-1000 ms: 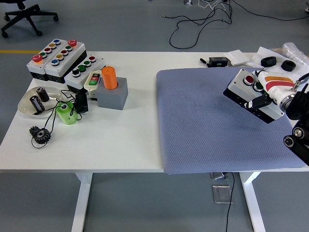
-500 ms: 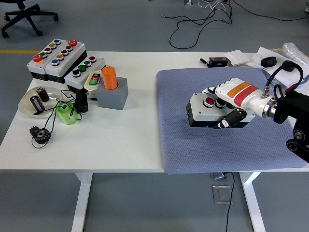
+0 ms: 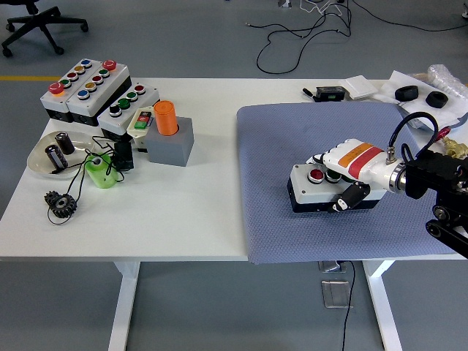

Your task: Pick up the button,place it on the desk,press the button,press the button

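Observation:
A white button box (image 3: 310, 187) with a black base and a red button on top sits on the blue-grey mat (image 3: 278, 153) at the right of the table. My right hand (image 3: 344, 179), white with an orange and red stripe, is wrapped around the box's right end; its fingers lie over the top and its thumb presses the near side. The box's right half is hidden under the hand. My left arm does not show in the head view.
At the far left stand several multi-button boxes (image 3: 88, 89), a grey block with an orange cylinder (image 3: 166, 117), a bowl (image 3: 48, 155), a green part (image 3: 99, 170) and a black gear (image 3: 60, 202). Black and white items (image 3: 330, 93) lie beyond the mat.
My right hand carried the button box from the raised right edge leftward and down; the box now rests flat on the mat, slightly nearer than half a second ago.

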Tool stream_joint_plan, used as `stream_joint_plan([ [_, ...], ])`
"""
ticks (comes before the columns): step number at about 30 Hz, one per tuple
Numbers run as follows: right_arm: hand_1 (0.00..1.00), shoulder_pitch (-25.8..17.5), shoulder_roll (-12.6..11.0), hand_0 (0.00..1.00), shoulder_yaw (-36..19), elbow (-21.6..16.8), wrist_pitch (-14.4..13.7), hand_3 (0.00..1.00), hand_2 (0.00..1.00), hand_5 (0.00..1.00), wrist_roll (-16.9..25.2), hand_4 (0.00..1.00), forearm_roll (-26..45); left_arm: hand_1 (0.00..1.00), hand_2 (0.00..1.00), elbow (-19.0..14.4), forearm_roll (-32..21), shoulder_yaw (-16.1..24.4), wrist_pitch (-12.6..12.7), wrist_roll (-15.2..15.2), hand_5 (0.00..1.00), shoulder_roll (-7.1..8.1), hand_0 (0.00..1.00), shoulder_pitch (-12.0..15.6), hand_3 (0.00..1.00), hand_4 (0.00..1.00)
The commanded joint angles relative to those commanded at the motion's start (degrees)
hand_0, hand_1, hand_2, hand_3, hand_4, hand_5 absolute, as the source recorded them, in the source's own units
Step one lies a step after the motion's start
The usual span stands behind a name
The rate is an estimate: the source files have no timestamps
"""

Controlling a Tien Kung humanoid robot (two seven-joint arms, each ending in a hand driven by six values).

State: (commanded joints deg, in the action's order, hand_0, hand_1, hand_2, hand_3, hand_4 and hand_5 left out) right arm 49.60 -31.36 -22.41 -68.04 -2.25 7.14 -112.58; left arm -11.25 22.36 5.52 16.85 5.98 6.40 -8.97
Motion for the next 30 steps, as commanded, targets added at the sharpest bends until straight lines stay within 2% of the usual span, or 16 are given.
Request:
stream_joint_plan([
  [7,0.002,-0.2,0.1,0.062,0.1,0.4,-0.2,0.338,0.131,0.158,0.1,0.617,-0.8,0.518,0.471,0.0,-0.2,-0.4,-0.1,0.1,0.965,-0.06,0.598,0.1,0.462,0.278],
  [20,0.002,-1.3,0.4,0.063,-0.9,0.9,3.1,0.342,0.129,0.163,-4.1,0.627,-2.1,0.518,0.470,0.0,0.0,-0.1,-0.1,0.1,0.964,-0.09,0.598,0.1,0.463,0.279],
  [26,0.002,-1.8,0.3,0.068,-1.5,0.7,3.3,0.343,0.124,0.182,-4.8,0.642,-2.4,0.518,0.470,-0.1,0.0,-0.3,-0.3,0.2,0.964,-0.01,0.598,0.1,0.463,0.279],
  [27,0.002,-1.8,0.3,0.077,-1.5,0.6,3.3,0.433,0.118,0.475,-4.8,0.824,-2.4,0.518,0.470,-0.1,0.0,-0.3,-0.3,0.2,0.962,0.00,0.599,0.1,0.463,0.280],
  [30,0.002,-2.0,0.0,0.077,-1.8,0.4,4.3,0.433,0.118,0.475,-5.2,0.824,-2.6,0.518,0.470,-0.1,-0.1,-0.4,-0.3,0.1,0.962,-0.02,0.599,0.2,0.463,0.280],
])
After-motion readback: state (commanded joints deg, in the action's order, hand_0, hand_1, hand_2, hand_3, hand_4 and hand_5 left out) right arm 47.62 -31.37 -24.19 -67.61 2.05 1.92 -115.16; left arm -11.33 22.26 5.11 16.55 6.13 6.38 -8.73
